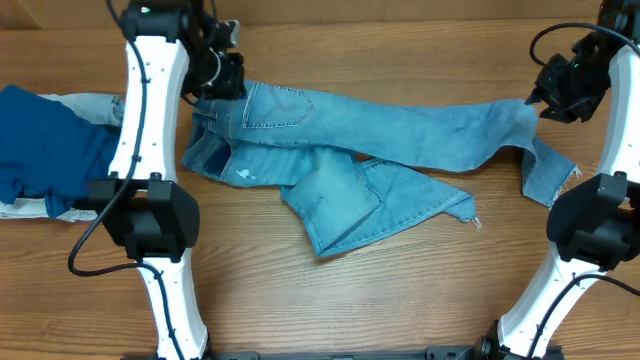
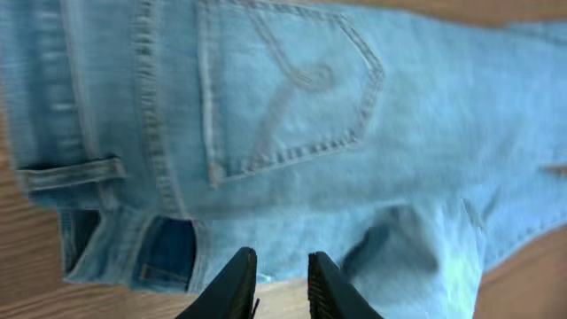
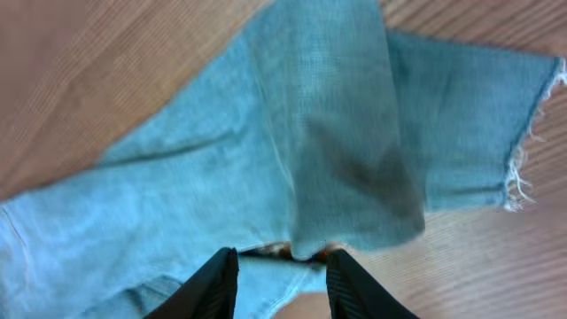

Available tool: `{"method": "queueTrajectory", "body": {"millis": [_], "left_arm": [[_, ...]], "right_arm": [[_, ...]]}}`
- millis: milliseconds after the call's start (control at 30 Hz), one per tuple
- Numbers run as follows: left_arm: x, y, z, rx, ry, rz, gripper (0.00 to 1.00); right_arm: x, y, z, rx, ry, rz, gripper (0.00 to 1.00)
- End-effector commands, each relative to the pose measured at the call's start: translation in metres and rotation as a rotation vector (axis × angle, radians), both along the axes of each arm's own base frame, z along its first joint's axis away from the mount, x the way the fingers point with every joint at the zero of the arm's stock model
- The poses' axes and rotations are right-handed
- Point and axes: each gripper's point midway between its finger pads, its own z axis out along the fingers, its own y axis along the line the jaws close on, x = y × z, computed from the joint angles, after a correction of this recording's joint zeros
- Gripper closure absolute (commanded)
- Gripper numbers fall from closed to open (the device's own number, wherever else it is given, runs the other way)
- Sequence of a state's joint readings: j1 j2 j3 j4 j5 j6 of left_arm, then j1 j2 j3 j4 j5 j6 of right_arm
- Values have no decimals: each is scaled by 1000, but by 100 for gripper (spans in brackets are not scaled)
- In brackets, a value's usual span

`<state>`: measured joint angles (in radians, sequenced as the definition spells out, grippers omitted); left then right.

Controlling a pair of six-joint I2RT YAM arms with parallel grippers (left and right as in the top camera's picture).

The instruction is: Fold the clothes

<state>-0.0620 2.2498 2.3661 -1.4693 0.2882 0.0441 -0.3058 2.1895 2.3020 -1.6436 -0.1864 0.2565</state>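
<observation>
The light-blue jeans (image 1: 400, 130) lie spread across the wooden table. The waist and back pocket (image 1: 270, 105) are at the left, and one leg runs right to a frayed hem (image 1: 548, 175). The other leg (image 1: 370, 200) is folded over at the front centre. My left gripper (image 1: 225, 75) hovers at the waist; in the left wrist view its fingers (image 2: 282, 275) are a little apart and empty over the jeans' lower edge, below the pocket (image 2: 283, 89). My right gripper (image 1: 555, 90) is at the far leg end; in the right wrist view its fingers (image 3: 282, 270) are open over a raised fold of denim (image 3: 345, 151).
A dark navy folded garment (image 1: 40, 140) lies at the left edge on pale grey-white garments (image 1: 85, 103). The two arm bases (image 1: 150, 215) (image 1: 595, 220) stand at the front left and front right. Bare wood (image 1: 400, 290) shows in front of the jeans.
</observation>
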Motion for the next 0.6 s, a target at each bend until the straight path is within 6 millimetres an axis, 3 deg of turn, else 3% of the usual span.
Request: {"method": "queueTrajectory", "body": {"millis": [0, 67, 133, 200, 233, 300, 367, 400, 467, 533, 567], "left_arm": [[-30, -4, 103, 41, -248, -64, 79], [-51, 5, 151, 93, -362, -21, 77], [-90, 11, 204, 152, -491, 28, 74], [-118, 18, 222, 219, -524, 59, 69], [-124, 18, 219, 231, -506, 52, 69], [-123, 14, 198, 242, -437, 30, 67], [-114, 11, 162, 256, -356, 17, 65], [-105, 5, 121, 247, -284, -2, 63], [-100, -4, 77, 219, -220, -24, 61], [-92, -9, 25, 207, -187, -34, 55], [-90, -9, 10, 208, -183, -34, 54]], "right_arm": [[-17, 17, 79, -51, -184, 52, 62], [-33, 24, 122, -86, -295, 60, 60], [-62, 32, 176, -134, -439, 52, 55], [-86, 31, 197, -173, -476, 5, 49], [-92, 28, 196, -186, -455, -29, 45], [-92, 28, 187, -175, -425, -44, 41], [-90, 28, 159, -152, -346, -43, 32], [-92, 29, 125, -125, -249, -41, 29], [-91, 33, 88, -80, -174, -33, 27], [-90, 35, 32, -37, -92, -62, 25], [-89, 36, 14, -23, -78, -67, 25]]}}
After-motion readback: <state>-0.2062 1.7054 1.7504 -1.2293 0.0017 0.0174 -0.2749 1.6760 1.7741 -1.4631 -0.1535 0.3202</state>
